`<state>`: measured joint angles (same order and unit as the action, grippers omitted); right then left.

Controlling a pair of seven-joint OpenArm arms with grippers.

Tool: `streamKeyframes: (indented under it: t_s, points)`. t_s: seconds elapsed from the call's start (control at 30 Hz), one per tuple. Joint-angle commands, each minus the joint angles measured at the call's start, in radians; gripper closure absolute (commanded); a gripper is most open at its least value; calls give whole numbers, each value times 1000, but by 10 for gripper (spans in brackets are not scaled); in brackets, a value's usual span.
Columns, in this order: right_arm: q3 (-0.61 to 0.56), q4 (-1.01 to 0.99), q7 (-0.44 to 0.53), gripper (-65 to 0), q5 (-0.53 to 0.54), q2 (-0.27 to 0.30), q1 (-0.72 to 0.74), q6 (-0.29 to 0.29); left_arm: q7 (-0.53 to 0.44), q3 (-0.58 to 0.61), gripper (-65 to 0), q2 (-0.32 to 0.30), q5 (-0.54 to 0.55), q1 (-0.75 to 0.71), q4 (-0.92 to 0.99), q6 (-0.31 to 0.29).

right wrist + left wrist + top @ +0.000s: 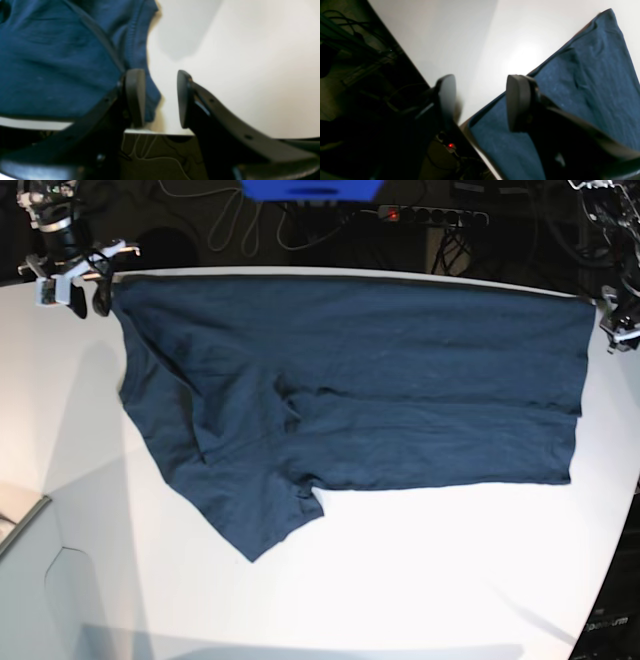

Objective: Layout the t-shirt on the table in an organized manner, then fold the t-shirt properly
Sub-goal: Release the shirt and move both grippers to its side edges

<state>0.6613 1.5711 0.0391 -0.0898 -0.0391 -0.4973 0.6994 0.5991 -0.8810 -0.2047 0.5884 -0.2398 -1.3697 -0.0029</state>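
In the left wrist view, the left end effector (480,100) is seen with its two dark fingers spread apart and nothing pinched between them. Bare white desk (460,37) shows through the gap. The navy t-shirt (582,95) lies flat on the desk to the right of the end effector, its straight edge running diagonally behind the right finger (517,102), so that this finger stands over cloth while the left finger (446,100) stands over the desk's edge. Whether either finger touches the fabric cannot be told. Beyond the edge, dark cables (347,32) and a small red light (450,145) are seen.

In the right wrist view, the right end effector (160,98) is also held spread, empty between the fingers. The t-shirt (57,62) fills the area to its left, with a stitched hem (132,30) ending just behind the left finger (136,95); the right finger (183,97) stands over bare desk (250,62).

In the base view, the t-shirt (380,380) is spread wide along the far edge of the desk (400,580), with a folded-over portion drooping toward the near side. The right end effector (75,285) is placed just beside the cloth's far corner on the view's left, and the left end effector (615,325) just beside the opposite far corner. A power strip (430,216) lies beyond the desk.
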Motion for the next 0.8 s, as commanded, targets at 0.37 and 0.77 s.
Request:
streamKeyframes:
  t_s: [0.37,0.77]
  points:
    - [-139,9,-40,-304,-6,0,272,-1,-17,-2,-317,-19,-5,170,-17,5]
    - [-220,-409,-244,-364,-199,18,796,-1,-18,110,-504,-28,-8,296,-12,5]
